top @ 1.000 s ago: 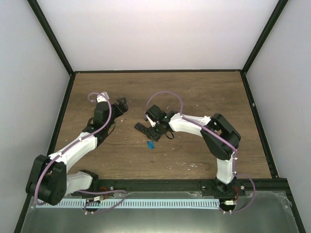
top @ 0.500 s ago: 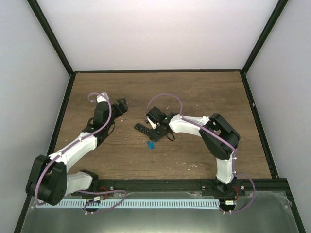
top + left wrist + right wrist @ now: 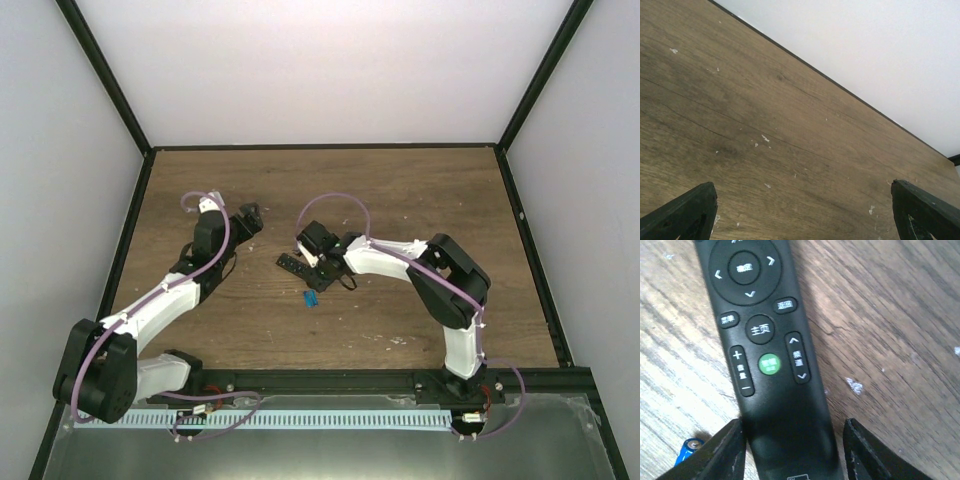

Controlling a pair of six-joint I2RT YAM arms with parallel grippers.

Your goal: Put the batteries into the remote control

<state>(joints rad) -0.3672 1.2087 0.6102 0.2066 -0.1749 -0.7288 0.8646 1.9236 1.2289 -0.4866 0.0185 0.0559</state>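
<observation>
Right claw [image 3: 792,452] straddles remote [image 3: 771,390], jaws apart, maybe touching one edge; battery [image 3: 688,449] beside. Left claw [image 3: 802,212] wide apart.

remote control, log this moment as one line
remote control: buttons up on table | right hand: open, straddling its lower end | battery: blue, loose beside it | left hand: open, empty
</observation>
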